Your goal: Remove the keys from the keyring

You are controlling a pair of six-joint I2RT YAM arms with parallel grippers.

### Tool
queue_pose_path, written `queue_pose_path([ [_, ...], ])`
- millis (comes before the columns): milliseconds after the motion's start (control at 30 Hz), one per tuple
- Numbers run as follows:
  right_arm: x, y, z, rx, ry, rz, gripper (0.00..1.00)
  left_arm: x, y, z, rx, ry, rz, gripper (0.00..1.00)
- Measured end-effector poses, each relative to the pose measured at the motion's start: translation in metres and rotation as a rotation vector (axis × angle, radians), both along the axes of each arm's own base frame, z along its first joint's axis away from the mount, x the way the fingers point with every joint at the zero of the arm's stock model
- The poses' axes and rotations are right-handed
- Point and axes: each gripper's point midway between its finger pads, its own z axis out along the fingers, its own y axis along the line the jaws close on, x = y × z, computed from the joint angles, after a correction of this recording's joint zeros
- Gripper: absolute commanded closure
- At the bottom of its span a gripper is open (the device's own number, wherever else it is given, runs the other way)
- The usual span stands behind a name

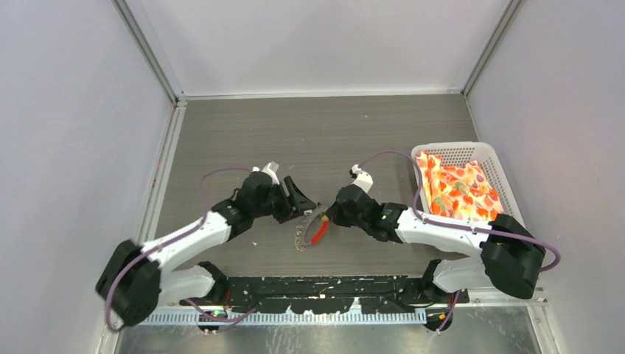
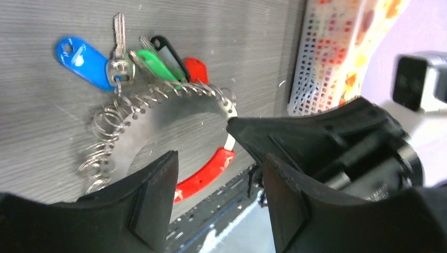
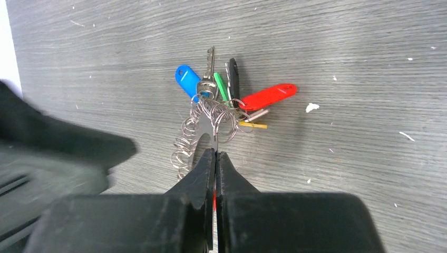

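The thin grey metal keyring (image 2: 138, 138), a coiled loop with 1 short red section, is held up above the grey wood-grain table (image 1: 295, 140) between the 2 arms. The right gripper (image 3: 215, 158) has its 2 fingers pressed almost together on the flat edge of the keyring, so it is holding it. The left gripper (image 2: 219, 205) has its fingers wide apart just beside the red section; I cannot tell if it touches it. The keys (image 3: 221, 87) are gathered toward the end of the keyring that the right gripper holds and hang above the table: a blue tag (image 2: 79, 58), a green tag (image 2: 155, 64), a black tag (image 2: 167, 50), a red tag (image 3: 269, 96), a small yellow tag (image 3: 253, 125) and 1 bare silver key (image 2: 119, 45). A white plastic basket (image 1: 451, 145) with orange patterned packets stands at the right, well apart.
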Motion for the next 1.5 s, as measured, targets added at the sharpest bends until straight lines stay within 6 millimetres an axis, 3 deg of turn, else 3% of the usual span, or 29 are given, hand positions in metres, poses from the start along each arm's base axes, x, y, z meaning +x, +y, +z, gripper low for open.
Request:
queue_pose_path([
  [167,0.003,0.0,0.013,-0.003,0.036,-0.052,0.99,-0.011,0.025,0.049,0.095,-0.334,-0.058,0.35],
  [267,0.003,0.001,0.02,0.004,0.068,-0.084,0.99,-0.033,0.021,0.055,0.175,-0.476,-0.151,0.32],
  [400,0.004,0.004,0.024,-0.003,0.114,-0.124,0.99,-0.06,0.008,0.035,0.314,-0.581,-0.291,0.3],
  [567,0.003,0.004,0.016,-0.02,0.17,-0.166,0.99,-0.071,0.001,0.001,0.5,-0.642,-0.376,0.29],
  [667,0.002,0.004,0.011,-0.024,0.195,-0.182,0.99,-0.071,0.0,-0.014,0.593,-0.678,-0.393,0.28],
  [1033,0.0,0.006,0.011,0.0,0.231,-0.219,0.99,-0.052,-0.01,-0.024,0.704,-0.787,-0.354,0.33],
  [1200,0.0,0.007,0.011,0.012,0.241,-0.235,0.99,-0.054,-0.021,-0.036,0.738,-0.825,-0.386,0.46],
  [1367,0.001,0.007,0.011,0.024,0.246,-0.247,0.99,-0.049,-0.02,-0.041,0.779,-0.845,-0.365,0.76],
  [1400,0.001,0.007,0.011,0.028,0.246,-0.249,0.99,-0.047,-0.019,-0.04,0.788,-0.85,-0.353,0.91],
  [1433,0.001,0.007,0.011,0.031,0.244,-0.25,0.93,-0.046,-0.018,-0.038,0.793,-0.855,-0.341,0.98],
  [1500,0.003,0.009,0.014,0.059,0.23,-0.252,0.71,-0.042,-0.018,-0.033,0.806,-0.874,-0.326,0.99],
])
